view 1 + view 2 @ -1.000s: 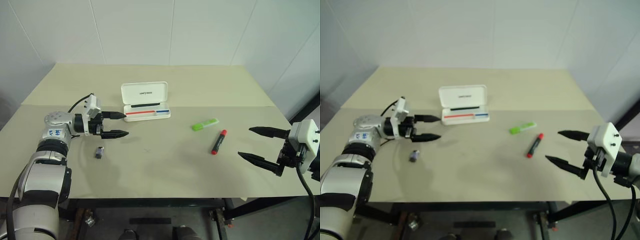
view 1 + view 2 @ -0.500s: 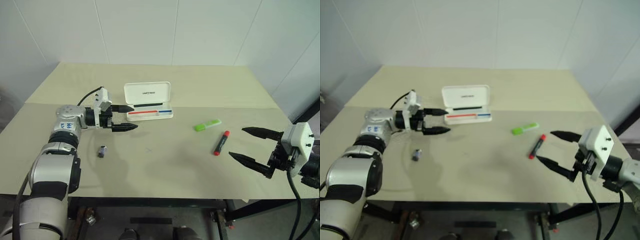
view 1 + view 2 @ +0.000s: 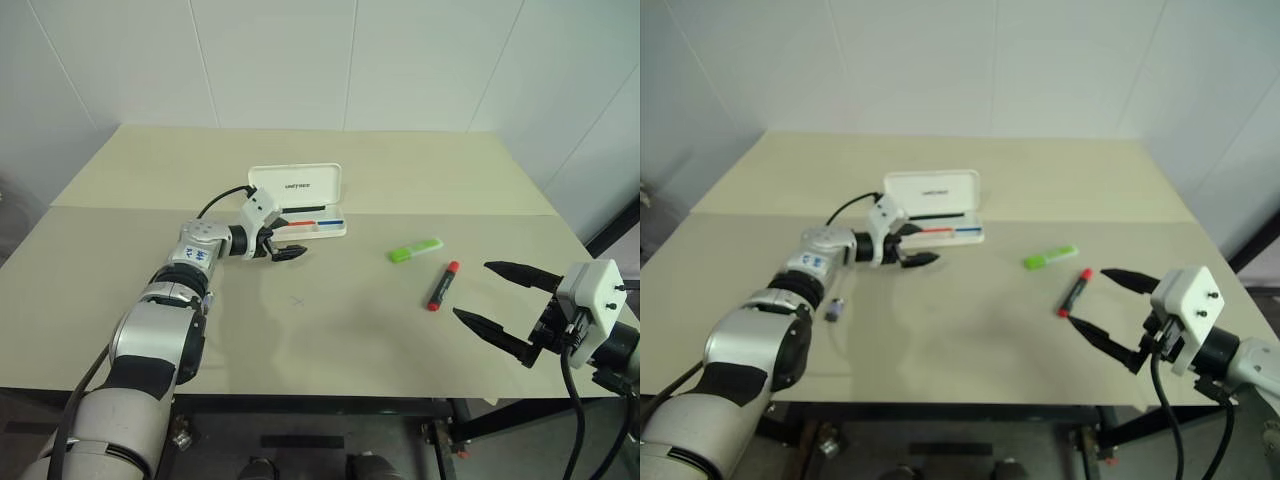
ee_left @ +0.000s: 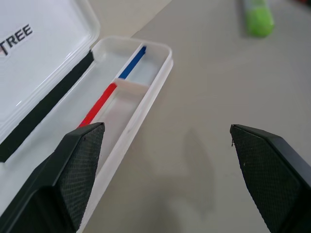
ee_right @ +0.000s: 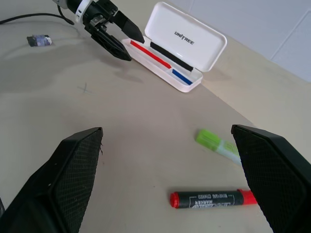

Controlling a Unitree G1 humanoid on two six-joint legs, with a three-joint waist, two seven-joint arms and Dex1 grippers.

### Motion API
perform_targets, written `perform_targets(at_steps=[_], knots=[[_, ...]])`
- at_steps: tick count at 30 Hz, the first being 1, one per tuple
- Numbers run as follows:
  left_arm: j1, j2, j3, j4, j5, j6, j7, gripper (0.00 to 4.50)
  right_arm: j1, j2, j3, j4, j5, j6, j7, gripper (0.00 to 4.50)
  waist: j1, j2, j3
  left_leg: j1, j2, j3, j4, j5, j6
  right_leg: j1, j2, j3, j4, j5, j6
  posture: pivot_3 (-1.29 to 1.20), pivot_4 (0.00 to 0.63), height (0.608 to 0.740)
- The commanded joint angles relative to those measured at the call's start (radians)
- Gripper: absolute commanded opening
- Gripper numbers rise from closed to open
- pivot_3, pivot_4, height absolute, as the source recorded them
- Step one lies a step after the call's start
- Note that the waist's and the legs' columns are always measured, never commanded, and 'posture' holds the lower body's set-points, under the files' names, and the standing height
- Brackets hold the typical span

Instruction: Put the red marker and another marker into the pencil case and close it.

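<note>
Open white plastic pencil case, lid printed "UNITREE". Short red marker bears illegible print beside lime-green highlighter. Left gripper and right gripper: jaws open, empty.

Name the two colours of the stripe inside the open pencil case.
Red and blue. The stripe in the pencil case shows best in the left wrist view.

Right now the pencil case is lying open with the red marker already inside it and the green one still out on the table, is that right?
Not quite. The pencil case is open and the green marker is out on the table, but the red marker is out there too, near the green one. The left eye view shows this; the red in the case is a thin stripe.
</note>
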Motion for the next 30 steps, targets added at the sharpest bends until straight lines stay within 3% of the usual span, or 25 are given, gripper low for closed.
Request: perform_targets(at_steps=[1,6,30], knots=[[-0.035,-0.004,-0.007,0.001,0.043,-0.012,0.065,4.44,0.018,0.009,-0.059,-0.050,0.028,-0.001,-0.022,4.50,0.001,0.000,0.000,0.000,0.000,0.000,0.000,0.000,0.000,0.000,0.000,0.000,0.000,0.000,0.000,0.00,0.150,0.740],[-0.033,-0.010,0.004,0.008,0.072,0.014,0.134,4.44,0.040,0.010,-0.075,-0.072,0.042,0.005,-0.040,4.50,0.000,0.000,0.000,0.000,0.000,0.000,0.000,0.000,0.000,0.000,0.000,0.001,0.000,0.000,0.000,0.00,0.150,0.740],[-0.020,-0.038,0.074,0.020,0.086,0.136,0.152,4.44,0.038,-0.026,-0.123,-0.062,0.127,0.044,-0.035,4.50,0.000,0.000,0.000,0.000,0.000,0.001,0.000,0.000,0.000,0.000,0.000,0.001,0.000,0.000,0.000,0.00,0.150,0.740]])
